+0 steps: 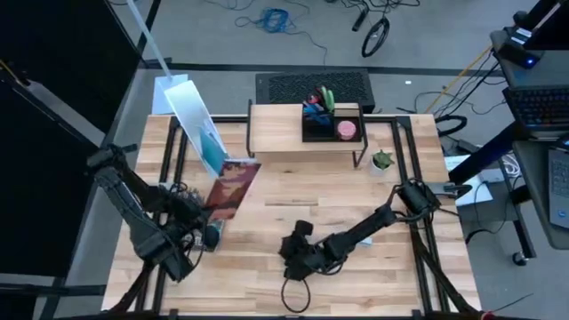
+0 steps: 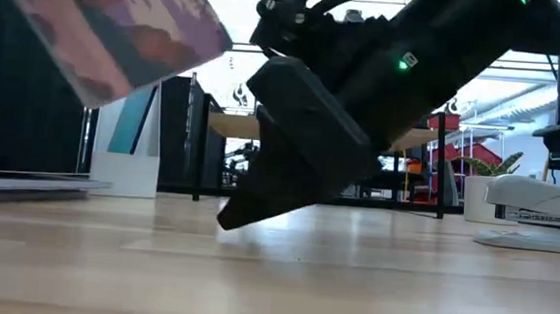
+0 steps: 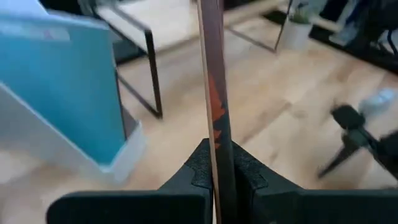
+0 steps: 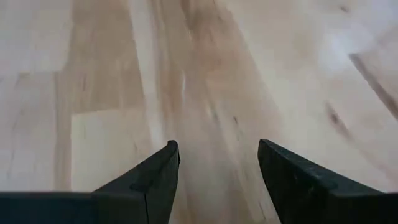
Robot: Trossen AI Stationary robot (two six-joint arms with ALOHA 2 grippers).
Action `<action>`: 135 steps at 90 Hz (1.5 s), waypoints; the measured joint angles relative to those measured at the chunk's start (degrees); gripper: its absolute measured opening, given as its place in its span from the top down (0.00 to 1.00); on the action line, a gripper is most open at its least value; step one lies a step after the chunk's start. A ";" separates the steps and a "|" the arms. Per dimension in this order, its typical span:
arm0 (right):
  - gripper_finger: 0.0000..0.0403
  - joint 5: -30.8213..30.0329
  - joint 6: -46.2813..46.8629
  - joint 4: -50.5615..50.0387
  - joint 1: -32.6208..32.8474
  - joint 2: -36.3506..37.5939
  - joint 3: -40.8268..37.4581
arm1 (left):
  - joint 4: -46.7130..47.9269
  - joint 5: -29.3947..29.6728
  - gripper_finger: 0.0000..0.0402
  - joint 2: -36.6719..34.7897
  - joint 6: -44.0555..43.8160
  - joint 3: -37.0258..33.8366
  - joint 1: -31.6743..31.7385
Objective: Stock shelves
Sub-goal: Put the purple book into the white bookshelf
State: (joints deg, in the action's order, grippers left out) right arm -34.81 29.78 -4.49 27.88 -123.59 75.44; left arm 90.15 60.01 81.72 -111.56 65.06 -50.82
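the left hand (image 1: 210, 233) was pinching a thin book (image 1: 233, 185) by one edge, its fingers (image 3: 193, 177) pressed flat on both covers, and held it tilted above the tabletop (image 1: 267, 267) near the white file box (image 1: 197, 129). the shelf (image 1: 293, 129), a low wood-topped riser on black legs, stood at the far middle of the tabletop, well apart from the book, with a black tray (image 1: 331, 124) of pens and a pink pot on its right part. the right hand (image 1: 295, 253) hung low over the near middle of the tabletop, fingers spread and pinching nothing. the step in hand looked like carrying the book to storage; whether it was meant for the file box or the shelf could not be told. to do it well, the book would want to be kept firmly gripped so it did not swing, turned upright before it came to the slot, and steered clear of the box's slanted wall and the shelf's thin legs; a thin book held at one edge might slip or twist. a small potted plant (image 1: 382, 161) stood right of the shelf. the tabletop was pale planked wood with a black frame. beyond lay a grey floor with cables, a dark mat, and desks at the right edge.
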 joint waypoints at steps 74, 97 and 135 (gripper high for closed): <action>0.50 -4.19 -20.26 12.01 -5.49 12.27 -0.07 | -0.09 19.77 1.00 0.10 26.34 5.95 14.62; 0.50 -4.24 -24.78 9.29 -7.69 15.84 -0.07 | -0.05 19.89 1.00 -1.06 38.52 14.91 15.92; 0.50 -4.09 -31.89 3.84 -11.83 21.87 -0.07 | -0.14 20.77 1.00 -3.11 48.36 21.22 16.65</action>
State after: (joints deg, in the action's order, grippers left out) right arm -38.89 -2.11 -0.65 16.05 -101.72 75.37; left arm 90.02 80.77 78.61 -63.19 86.28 -34.17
